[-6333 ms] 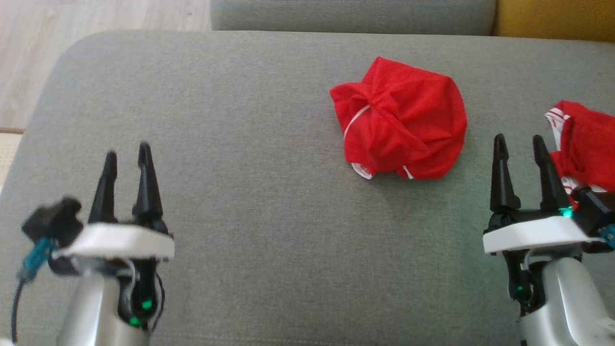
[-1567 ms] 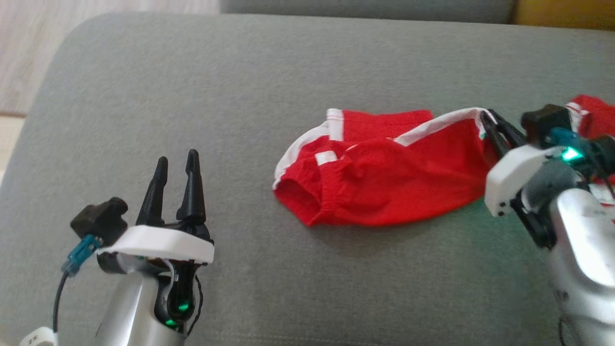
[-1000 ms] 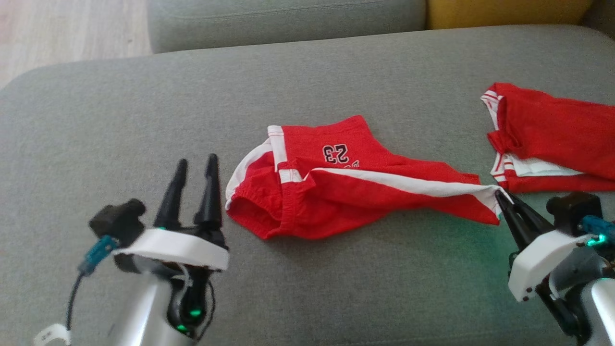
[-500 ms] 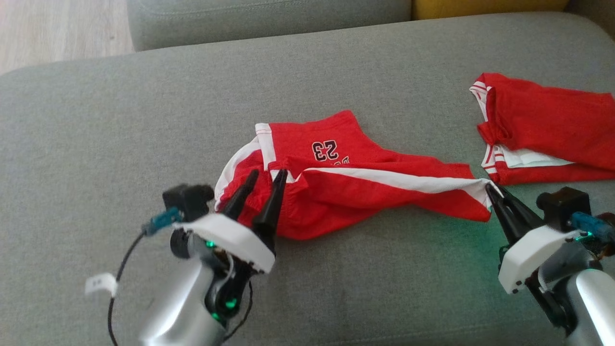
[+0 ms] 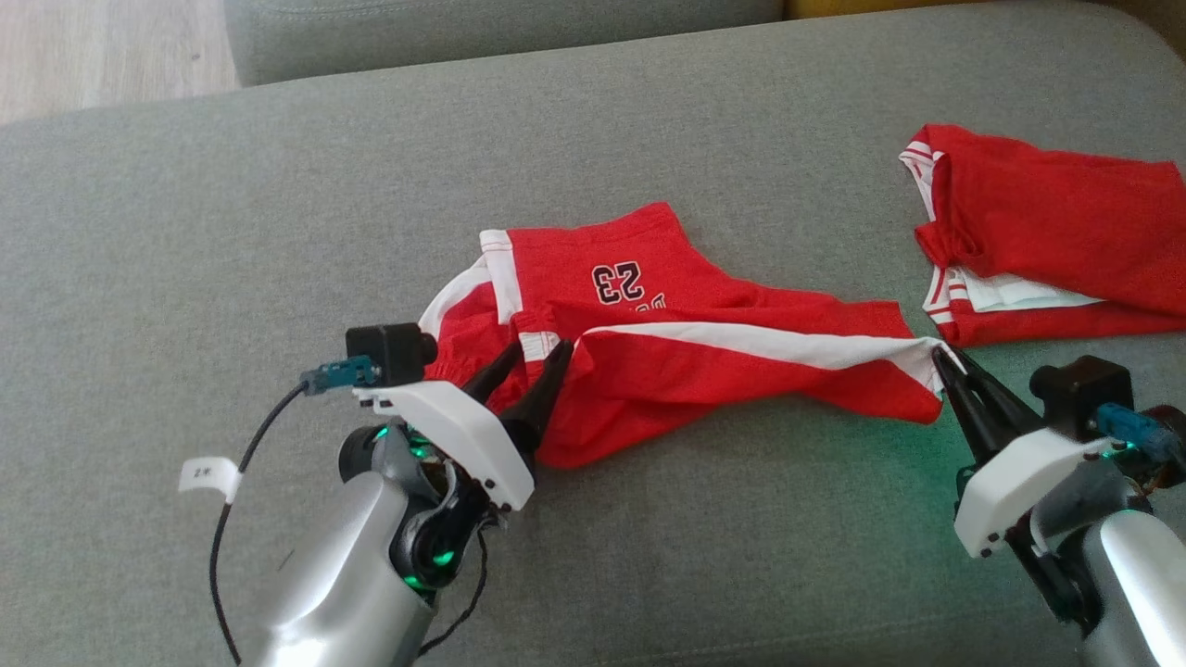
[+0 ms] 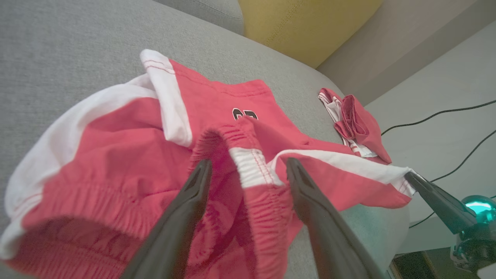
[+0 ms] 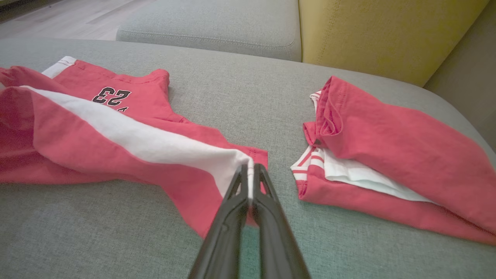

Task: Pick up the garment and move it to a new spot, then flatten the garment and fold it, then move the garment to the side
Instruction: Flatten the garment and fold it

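The garment (image 5: 704, 371) lies rumpled left of the folded red pile (image 5: 1047, 232), right gripper (image 5: 939, 358) clenched on its striped corner, left gripper (image 5: 539, 348) spread astride its waistband (image 6: 248, 166); flattening, folding and shifting aside look undone.

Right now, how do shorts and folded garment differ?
The shorts lie spread and rumpled; the folded garment is a neat stack. The shorts are pinched at a white-striped corner by the shut right hand, the open left hand around their waistband; the folded garment is untouched. The shorts show a 23; the folded garment shows no number. Both are red with white trim.
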